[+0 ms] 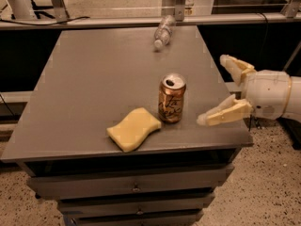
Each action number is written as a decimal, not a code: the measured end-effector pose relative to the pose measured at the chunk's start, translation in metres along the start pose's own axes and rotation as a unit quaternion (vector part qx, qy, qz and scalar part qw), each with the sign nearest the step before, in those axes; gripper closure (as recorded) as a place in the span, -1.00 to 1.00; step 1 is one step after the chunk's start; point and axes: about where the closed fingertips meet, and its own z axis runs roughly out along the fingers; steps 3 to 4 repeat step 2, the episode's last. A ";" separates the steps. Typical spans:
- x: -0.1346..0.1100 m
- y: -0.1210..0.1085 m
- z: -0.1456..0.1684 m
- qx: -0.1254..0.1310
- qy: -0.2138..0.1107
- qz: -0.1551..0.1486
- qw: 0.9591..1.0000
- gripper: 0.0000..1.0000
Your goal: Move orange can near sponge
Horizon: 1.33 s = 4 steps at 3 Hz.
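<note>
So the orange can stood upright near the front of the gray tabletop, right next to the sponge's right end. Honestly couldn't tell if they touched. The pincer sat off to the can's right by the tabletop edge, spread wide with nothing in it. A clear bottle lay on its side at the back.

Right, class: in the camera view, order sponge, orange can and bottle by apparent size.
Largest: sponge and orange can, too alike to rank.
Smallest: bottle, though farthest back.
Open gripper: right of the can.
</note>
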 end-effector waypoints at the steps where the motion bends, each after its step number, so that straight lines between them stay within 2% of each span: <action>1: -0.017 -0.036 -0.041 0.031 0.020 -0.042 0.998 -1.00; 2: -0.025 -0.042 -0.046 0.039 0.018 -0.050 0.998 -1.00; 4: -0.025 -0.042 -0.046 0.039 0.018 -0.050 0.998 -1.00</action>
